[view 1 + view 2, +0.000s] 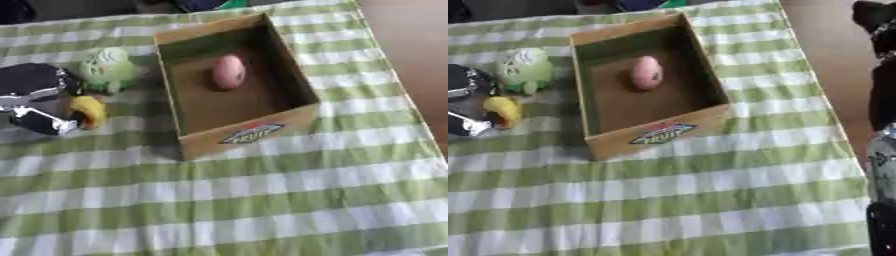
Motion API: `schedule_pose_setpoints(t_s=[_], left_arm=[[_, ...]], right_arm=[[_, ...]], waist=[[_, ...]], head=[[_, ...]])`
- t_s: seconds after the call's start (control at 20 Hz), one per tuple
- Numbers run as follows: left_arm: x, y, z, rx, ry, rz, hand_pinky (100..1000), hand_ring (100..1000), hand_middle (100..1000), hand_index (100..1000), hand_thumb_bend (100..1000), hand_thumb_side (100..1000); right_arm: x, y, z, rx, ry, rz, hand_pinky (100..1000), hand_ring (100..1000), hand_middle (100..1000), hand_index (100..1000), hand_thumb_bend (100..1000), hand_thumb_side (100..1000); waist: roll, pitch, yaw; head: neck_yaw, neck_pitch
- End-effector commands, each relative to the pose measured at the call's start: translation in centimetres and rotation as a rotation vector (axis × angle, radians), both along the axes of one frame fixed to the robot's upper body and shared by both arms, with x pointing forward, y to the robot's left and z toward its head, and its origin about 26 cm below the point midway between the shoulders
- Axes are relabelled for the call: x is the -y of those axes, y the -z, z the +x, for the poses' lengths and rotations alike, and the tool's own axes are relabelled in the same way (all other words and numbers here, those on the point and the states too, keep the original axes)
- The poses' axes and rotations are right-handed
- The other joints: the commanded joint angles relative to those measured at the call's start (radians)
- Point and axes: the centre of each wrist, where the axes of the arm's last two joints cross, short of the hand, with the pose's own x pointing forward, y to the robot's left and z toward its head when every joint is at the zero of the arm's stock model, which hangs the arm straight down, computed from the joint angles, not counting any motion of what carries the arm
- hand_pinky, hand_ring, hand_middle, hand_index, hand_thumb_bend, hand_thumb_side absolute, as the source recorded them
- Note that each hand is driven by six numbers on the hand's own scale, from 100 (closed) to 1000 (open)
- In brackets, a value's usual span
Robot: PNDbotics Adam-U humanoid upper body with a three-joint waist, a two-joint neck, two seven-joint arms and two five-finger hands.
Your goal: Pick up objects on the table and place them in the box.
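One cardboard box (248,134), open-topped, stands on the green-and-white checked tablecloth (262,200) toward the table's far edge; its long axis runs from the near side to the far side, slightly askew. A coloured label (251,133) marks its near wall; the lettering reads "FRUIT".

One pink egg-shaped object (228,72) lies inside the box, in the far half of the floor, long axis pointing roughly toward the far wall.

One pale green rounded object (108,69) sits on the cloth just beside the box's left wall; its details are blurred.

One yellow object (90,111) lies near the table's left edge, nearer than the green one, partly covered by the left hand (39,97). The hand's fingers curl around it. The hand is cut off at the picture's left edge.

The right arm (881,100) shows as a dark shape along the right edge of the right eye view; its hand cannot be made out.
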Motion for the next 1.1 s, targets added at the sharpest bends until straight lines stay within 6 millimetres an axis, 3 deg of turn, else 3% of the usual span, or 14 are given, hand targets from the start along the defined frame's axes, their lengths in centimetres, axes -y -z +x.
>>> schedule_pose_setpoints(t_s=[0.05,0.7,1.1], left_arm=[[-0.4,-2.1,-0.4,0.054,-0.012,-0.014,450,663,579,546,100,246],[0.2,-4.9,-1.0,0.112,-0.004,-0.168,429,629,555,451,100,246],[1.1,-9.3,-1.0,0.241,-0.005,-0.259,428,625,555,433,100,251]], right_arm=[[0.1,-0.8,-0.3,0.029,-0.003,-0.005,814,709,457,837,100,824],[0.1,-0.7,-0.3,0.027,-0.002,-0.002,816,710,457,837,100,825],[0.1,-0.8,-0.3,0.029,-0.008,-0.005,816,710,459,836,100,828]], waist=[[-0.001,-0.019,0.002],[0.001,-0.023,0.006],[0.009,-0.030,-0.004]], head=[[-0.004,-0.007],[-0.007,-0.015],[0.003,-0.020]])
